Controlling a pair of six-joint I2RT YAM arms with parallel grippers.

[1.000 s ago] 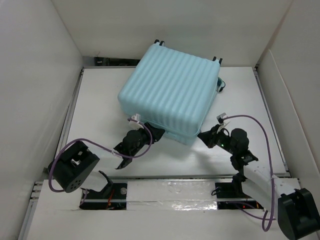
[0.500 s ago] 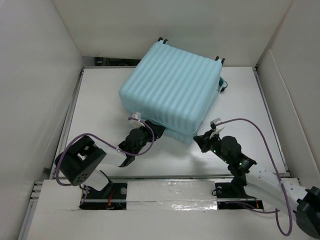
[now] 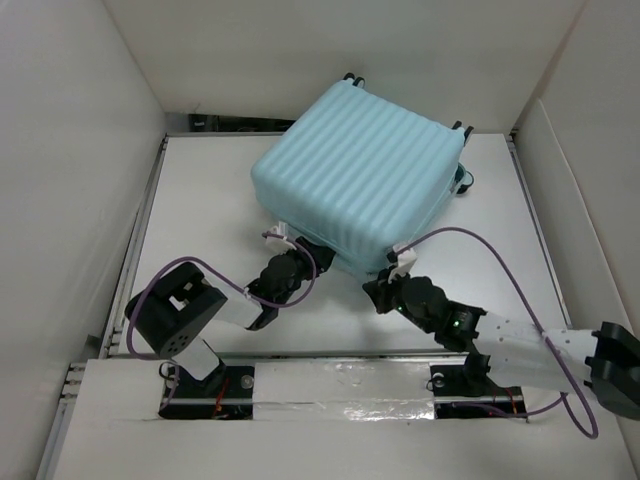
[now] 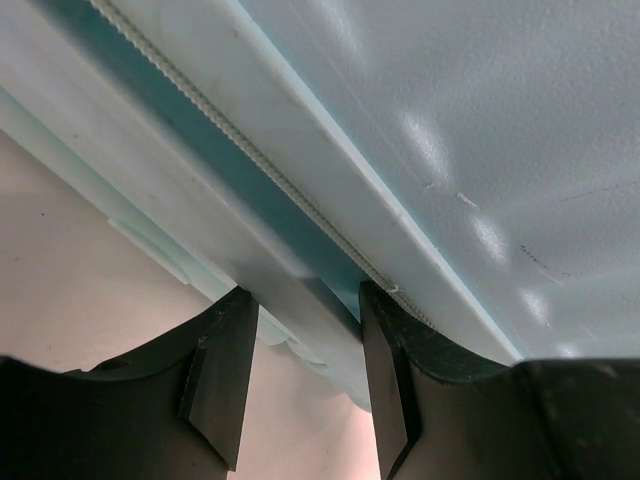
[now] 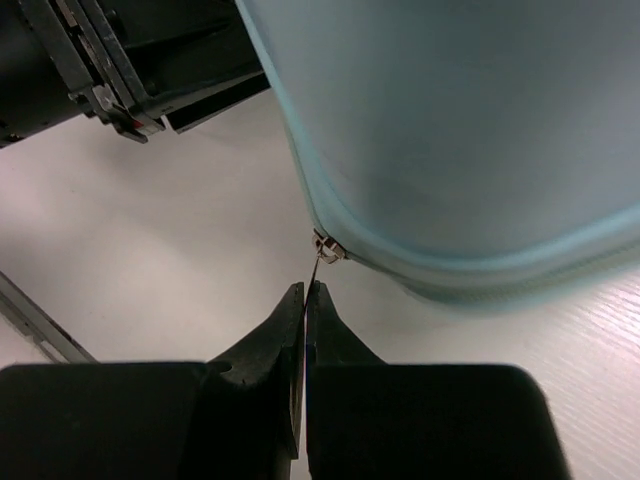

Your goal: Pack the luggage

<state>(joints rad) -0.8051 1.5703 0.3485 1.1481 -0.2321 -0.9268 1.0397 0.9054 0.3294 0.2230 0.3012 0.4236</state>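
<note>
Top external view: pale aqua ribbed luggage (image 3: pixel 365 175) lies closed on the white table (image 3: pixel 200 200), toward the back.
Left gripper (image 4: pixel 308 300): clamped on the luggage's lower shell rim.
Right gripper (image 5: pixel 305 295): pinched tight on the zipper pull (image 5: pixel 316 268).

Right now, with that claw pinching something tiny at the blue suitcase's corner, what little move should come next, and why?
Probably a short, gentle pull of the zipper tab along the seam. The right claw is shut on it, and the left claw clamps the rim of the luggage, steadying it. Which way the zip should run, I cannot tell.
</note>
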